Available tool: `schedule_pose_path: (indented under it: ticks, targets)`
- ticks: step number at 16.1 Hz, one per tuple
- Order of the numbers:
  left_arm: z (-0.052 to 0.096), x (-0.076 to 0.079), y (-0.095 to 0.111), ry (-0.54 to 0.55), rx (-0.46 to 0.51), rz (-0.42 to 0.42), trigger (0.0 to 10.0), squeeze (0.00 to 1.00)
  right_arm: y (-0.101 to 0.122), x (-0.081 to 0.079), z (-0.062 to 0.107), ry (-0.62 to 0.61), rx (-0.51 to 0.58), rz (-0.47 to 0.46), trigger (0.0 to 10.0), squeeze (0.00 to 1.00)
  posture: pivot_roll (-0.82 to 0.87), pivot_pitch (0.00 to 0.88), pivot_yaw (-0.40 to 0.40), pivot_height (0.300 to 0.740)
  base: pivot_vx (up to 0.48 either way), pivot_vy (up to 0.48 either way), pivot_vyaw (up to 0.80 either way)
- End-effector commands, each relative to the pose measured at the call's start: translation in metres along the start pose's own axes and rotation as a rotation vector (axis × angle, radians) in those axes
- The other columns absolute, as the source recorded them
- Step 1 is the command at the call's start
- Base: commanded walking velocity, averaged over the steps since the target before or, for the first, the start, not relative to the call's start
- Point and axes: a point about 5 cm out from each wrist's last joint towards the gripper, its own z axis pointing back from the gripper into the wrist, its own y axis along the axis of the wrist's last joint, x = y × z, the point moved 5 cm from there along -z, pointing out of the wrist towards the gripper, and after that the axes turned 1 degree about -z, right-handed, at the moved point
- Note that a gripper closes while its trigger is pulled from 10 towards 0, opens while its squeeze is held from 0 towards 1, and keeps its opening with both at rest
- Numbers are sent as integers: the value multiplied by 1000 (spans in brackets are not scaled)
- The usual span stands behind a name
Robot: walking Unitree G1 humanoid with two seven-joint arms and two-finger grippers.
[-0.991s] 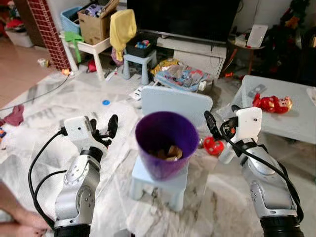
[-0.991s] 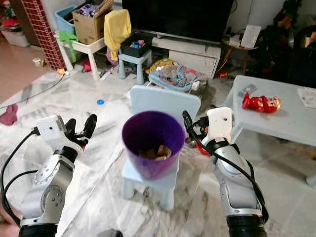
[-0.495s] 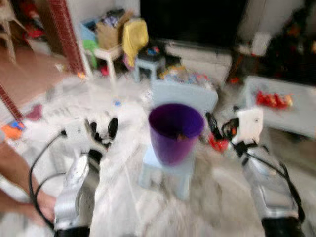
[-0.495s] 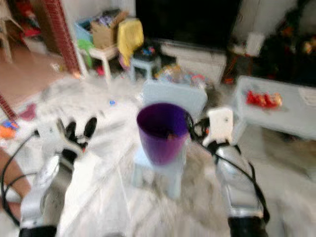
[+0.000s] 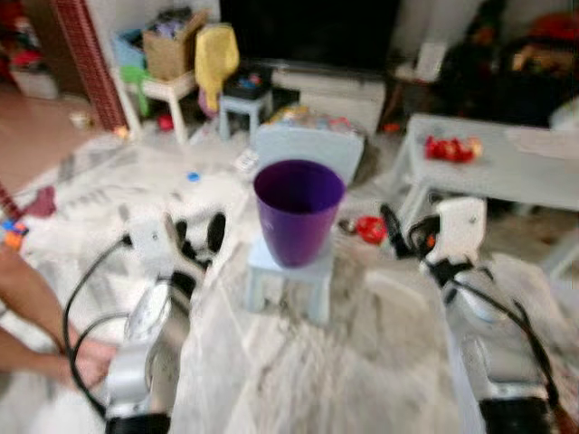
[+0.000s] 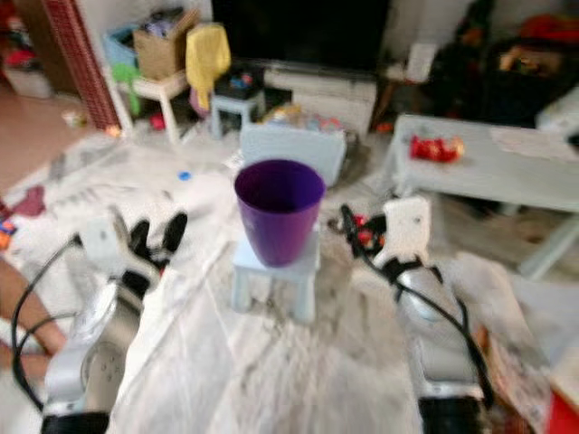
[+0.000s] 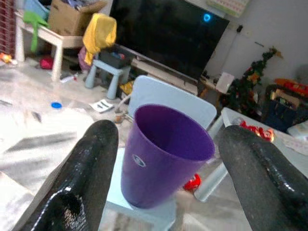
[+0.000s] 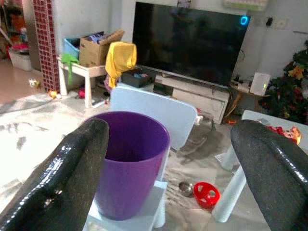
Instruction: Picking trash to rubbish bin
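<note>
Purple bin (image 5: 298, 210) sitting on a small blue chair (image 5: 291, 268), between two raised grippers.
Left gripper (image 5: 197, 237) and right gripper (image 5: 398, 237) are hovering either side of it, jaws wide and holding nothing.

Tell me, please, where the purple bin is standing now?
The purple bin stands on the seat of a small light blue chair, in the middle of the head views, ahead of the robot and between its two raised grippers, with the dark television behind it.
</note>
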Motion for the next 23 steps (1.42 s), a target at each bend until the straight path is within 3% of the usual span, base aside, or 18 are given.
schedule_pose_path:
  ticks: [1,5,16,23]
  targets:
    - [-1,3,1,-10,1,-3,10000,0,3,4,-1,-4,2,11,10000,0,-7,0,-47,740,-330,0,0]
    - [-1,3,1,-14,-1,-5,10000,0,2,5,0,-8,0,13,10000,0,-10,0,-46,740,-272,0,0]
    - [-3,8,-1,-30,1,5,10000,0,1,8,1,-15,-7,17,10000,0,-17,0,-49,740,0,0,0]
    - [-2,14,-4,-51,-7,18,10000,0,0,6,1,-7,-18,20,10000,0,-19,0,-53,740,0,0,-800]
